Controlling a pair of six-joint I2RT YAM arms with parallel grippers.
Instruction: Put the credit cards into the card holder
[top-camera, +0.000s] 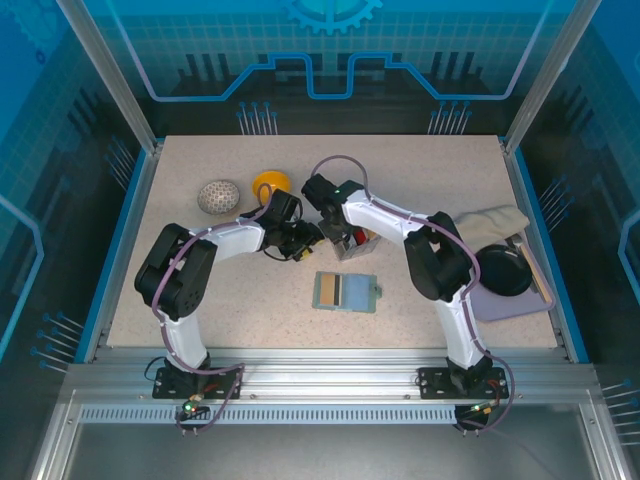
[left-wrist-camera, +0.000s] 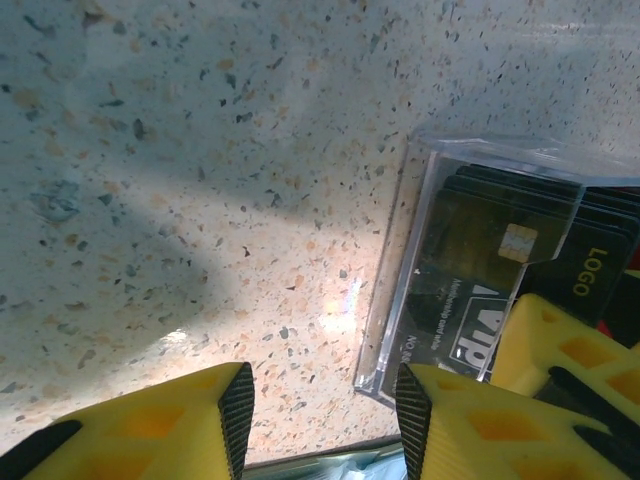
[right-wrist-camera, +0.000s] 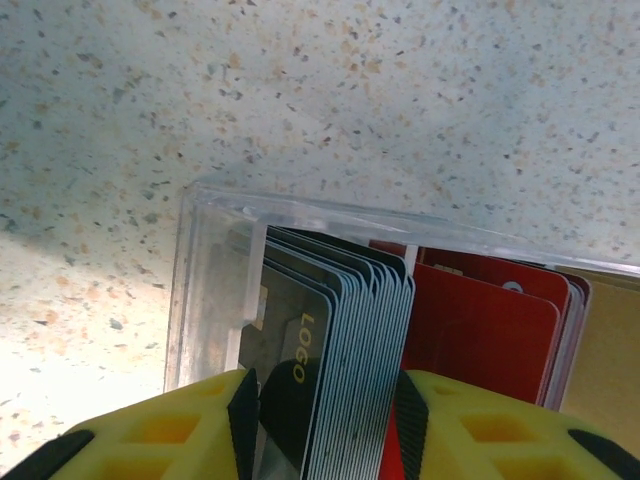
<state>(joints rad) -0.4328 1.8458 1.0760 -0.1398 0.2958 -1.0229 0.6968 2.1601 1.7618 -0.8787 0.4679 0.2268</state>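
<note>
Early stage. Card holder (top-camera: 345, 292) lies open on the surface (top-camera: 230, 310), contents unclear. Credit cards (right-wrist-camera: 345, 330) stand in a clear box (right-wrist-camera: 215, 260). Right fingers (right-wrist-camera: 160, 440) straddle the stack, grip unclear. Left fingers (left-wrist-camera: 150, 430) spread, empty, beside the box.

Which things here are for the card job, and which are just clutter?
Job:
- cards
- clear box holding them
- card holder

Clutter:
- grey ball
- yellow item
- black round thing
- cloth
</note>
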